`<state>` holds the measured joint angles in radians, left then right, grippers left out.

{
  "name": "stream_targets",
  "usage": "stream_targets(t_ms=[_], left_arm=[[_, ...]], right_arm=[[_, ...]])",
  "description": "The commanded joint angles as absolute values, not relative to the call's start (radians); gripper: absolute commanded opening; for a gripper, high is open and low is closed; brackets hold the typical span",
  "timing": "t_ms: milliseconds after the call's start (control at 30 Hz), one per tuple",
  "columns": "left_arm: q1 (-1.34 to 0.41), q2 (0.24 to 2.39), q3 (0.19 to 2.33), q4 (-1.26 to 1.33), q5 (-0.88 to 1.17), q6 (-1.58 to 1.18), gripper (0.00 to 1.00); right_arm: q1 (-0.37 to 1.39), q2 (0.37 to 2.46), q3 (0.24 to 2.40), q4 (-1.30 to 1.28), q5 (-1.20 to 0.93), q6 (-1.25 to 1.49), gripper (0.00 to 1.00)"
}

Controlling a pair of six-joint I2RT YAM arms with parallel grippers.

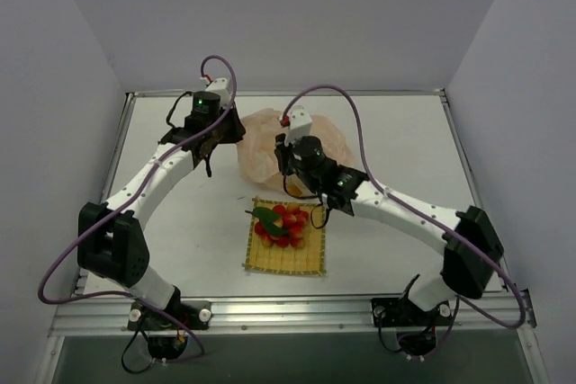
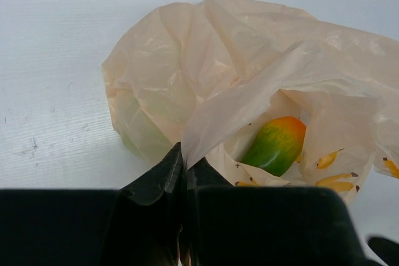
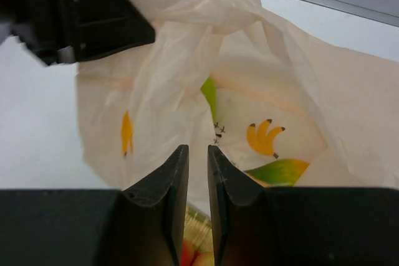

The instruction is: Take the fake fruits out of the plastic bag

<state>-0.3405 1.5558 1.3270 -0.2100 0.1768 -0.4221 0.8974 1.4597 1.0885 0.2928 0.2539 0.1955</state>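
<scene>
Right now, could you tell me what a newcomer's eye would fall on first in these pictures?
Probably the red berries lying on the yellow mat near the front middle of the table. Just behind sits the crumpled peach plastic bag, an orange-and-green mango showing in its mouth. The left gripper pinches the bag's edge.

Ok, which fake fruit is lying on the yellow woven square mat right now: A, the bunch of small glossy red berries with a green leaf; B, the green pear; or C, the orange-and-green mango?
A: the top view shows the bunch of red berries lying on the yellow woven mat, while the left wrist view shows the mango inside the peach plastic bag.
</scene>
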Motion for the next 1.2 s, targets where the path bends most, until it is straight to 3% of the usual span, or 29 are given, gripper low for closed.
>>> stream_targets(t_ms=[0,267,533,900,967,1033,1167], left_arm=[[-0.345,1.537,1.348,-0.225,0.146,-0.405,0.02],[-0.365,1.563,1.364,-0.278,0.081,-0.42,0.02],[-0.373,1.577,1.356,-0.261,0.104,-0.446,0.02],[-0.482,1.577,1.348,-0.294,0.009,-0.436,0.03],[-0.492,1.569,1.347,-0.299,0.017,-0.451,0.11],[-0.499,1.565,1.344,-0.305,0.043,-0.475,0.27],[-0.5,1.523,1.292,-0.307,0.09,-0.534,0.48]], right_arm=[[0.867,1.644,1.199,0.287,0.249,0.149,0.15],[0.792,1.876,1.322,0.279,0.271,0.159,0.17],[0.785,1.784,1.174,0.207,0.411,0.213,0.2],[0.752,1.717,0.991,0.199,0.408,0.317,0.23],[0.749,1.709,0.964,0.218,0.405,0.33,0.25],[0.741,1.709,0.951,0.233,0.399,0.351,0.31],[0.721,1.692,0.907,0.267,0.379,0.388,0.53]])
